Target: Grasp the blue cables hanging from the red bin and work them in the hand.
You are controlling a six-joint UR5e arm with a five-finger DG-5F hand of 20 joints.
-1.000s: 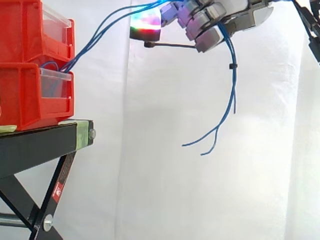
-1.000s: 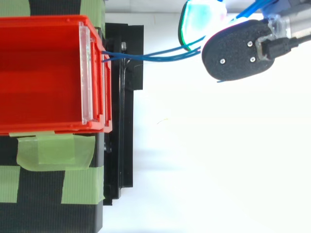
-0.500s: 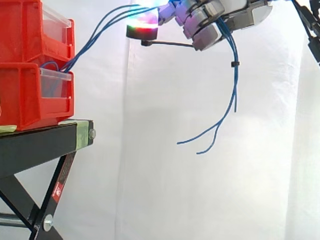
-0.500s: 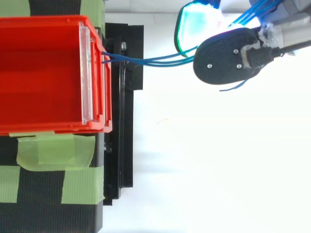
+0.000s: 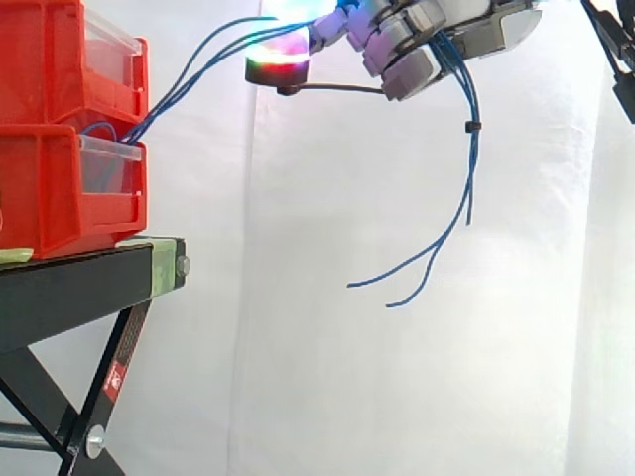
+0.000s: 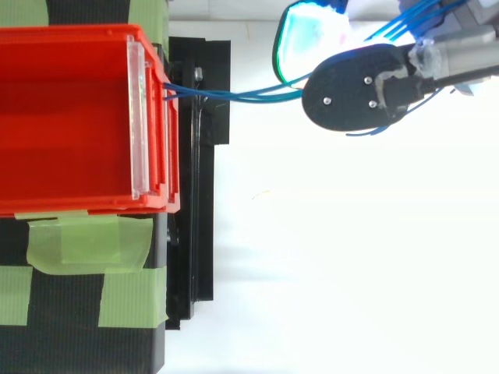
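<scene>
Gripped the blue cables (image 5: 470, 188) in the curled hand (image 5: 427, 45), high and right of the red bin (image 5: 50, 188). Spanned from the bin's front to the hand, with loose ends dangling below. Could have slipped out, or dragged the bin off the black stand (image 5: 79, 288), if pulled harder.

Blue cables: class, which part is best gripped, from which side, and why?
Grip the blue cables above the black tie, where the strands run bunched; below it they splay. Come from the side away from the red bin, as the hand does.
</scene>
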